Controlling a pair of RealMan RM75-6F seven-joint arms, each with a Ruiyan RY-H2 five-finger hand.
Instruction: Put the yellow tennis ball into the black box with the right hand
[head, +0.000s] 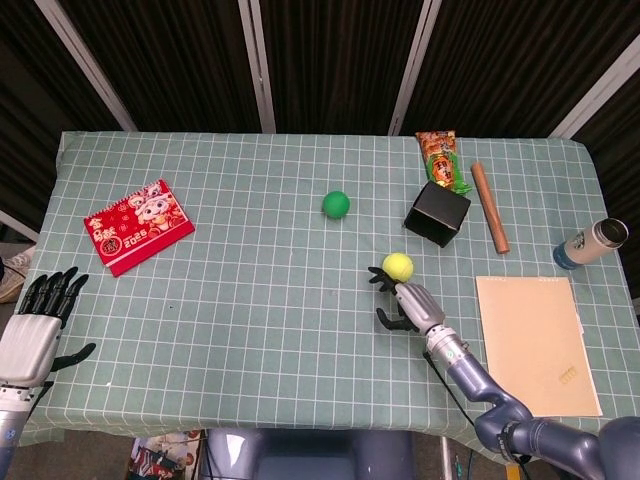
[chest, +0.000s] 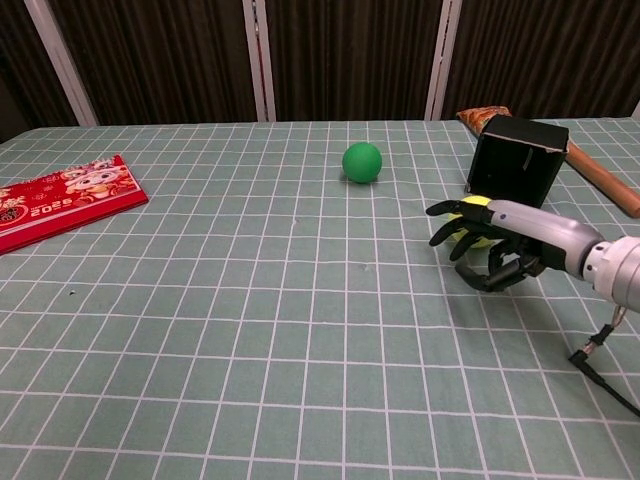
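Observation:
The yellow tennis ball (head: 398, 265) lies on the checked cloth, a short way in front of the black box (head: 437, 213), which lies tipped on its side. My right hand (head: 408, 300) is just on the near side of the ball, fingers spread and curved toward it. In the chest view the fingers (chest: 452, 212) cross in front of the ball (chest: 476, 223) and hide part of it; I cannot tell whether they touch it. The box (chest: 516, 161) stands just behind. My left hand (head: 35, 320) hangs open off the table's near left corner.
A green ball (head: 336, 204) sits left of the box. A snack bag (head: 439, 158) and a wooden rod (head: 490, 207) lie beside the box. A tan folder (head: 535, 343) and a bottle (head: 590, 243) are at the right, a red calendar (head: 138, 225) at the left.

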